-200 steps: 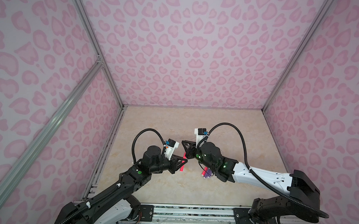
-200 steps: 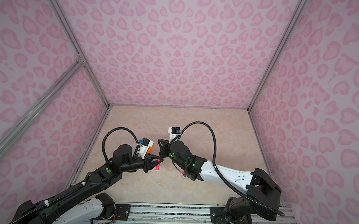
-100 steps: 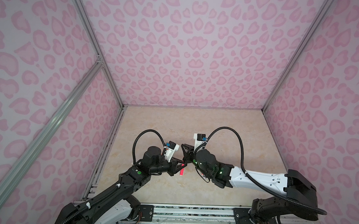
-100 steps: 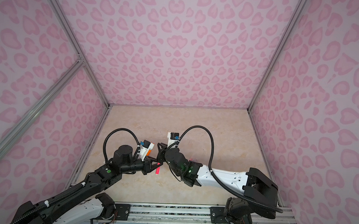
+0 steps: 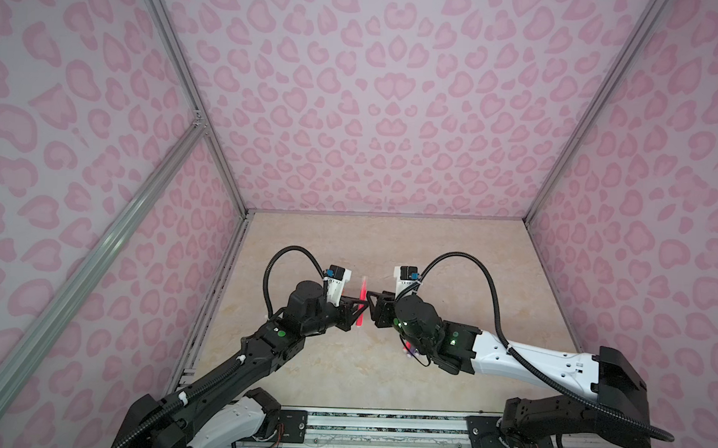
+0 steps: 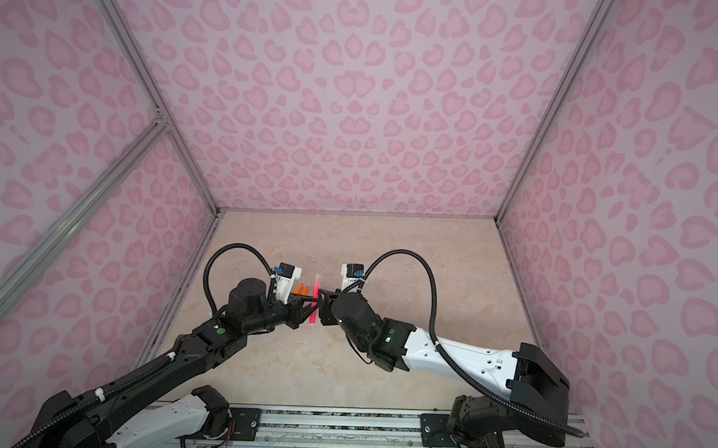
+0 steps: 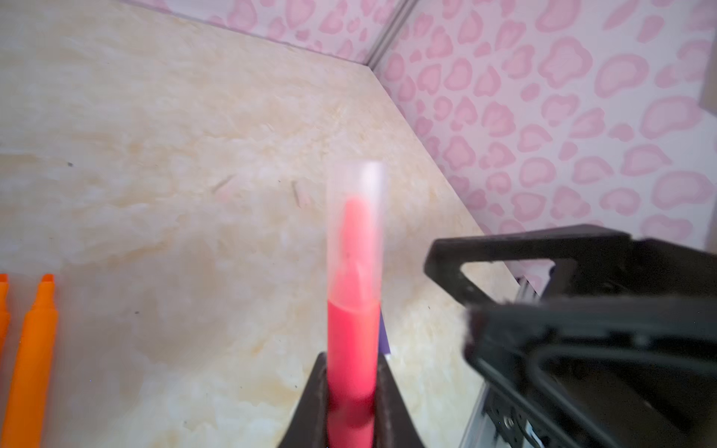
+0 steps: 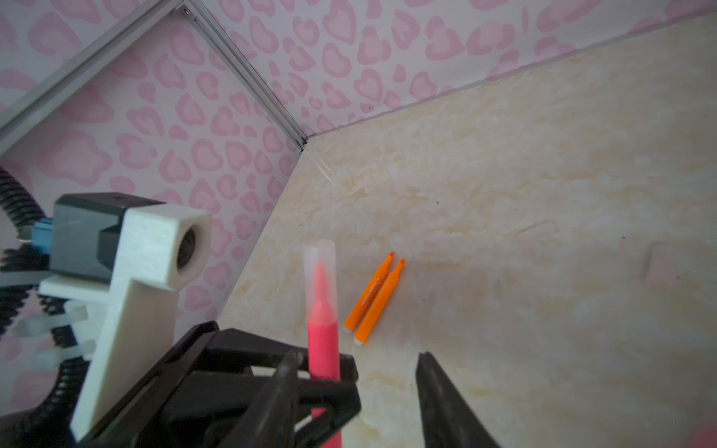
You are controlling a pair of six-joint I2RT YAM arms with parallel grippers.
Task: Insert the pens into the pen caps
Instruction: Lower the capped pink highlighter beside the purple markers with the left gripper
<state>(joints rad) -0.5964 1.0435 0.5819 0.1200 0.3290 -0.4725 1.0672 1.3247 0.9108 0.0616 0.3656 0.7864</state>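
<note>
A pink-red pen [image 7: 352,349] stands upright in my left gripper [image 7: 351,372], which is shut on its barrel. A pale translucent pen cap [image 7: 356,217] covers its tip. Both top views show the same pen [image 5: 360,312] [image 6: 313,310] raised above the table between the two grippers. My right gripper [image 8: 359,358] is open just beside the pen [image 8: 322,349], touching neither it nor the cap [image 8: 319,263]. Two orange pens [image 8: 372,298] lie side by side, uncapped, on the table beyond. A purple pen [image 5: 412,351] peeks out from under the right arm.
Two loose pale caps [image 8: 659,263] [image 8: 537,229] lie on the marble tabletop [image 5: 451,254] farther out. Pink patterned walls [image 5: 375,109] close in the back and both sides. The left wrist camera mount [image 8: 155,248] sits close to the right gripper.
My right gripper has opened and let go of the cap, which stays on the pink-red pen. My left gripper has shifted a little toward the back; it stays shut on the pen.
</note>
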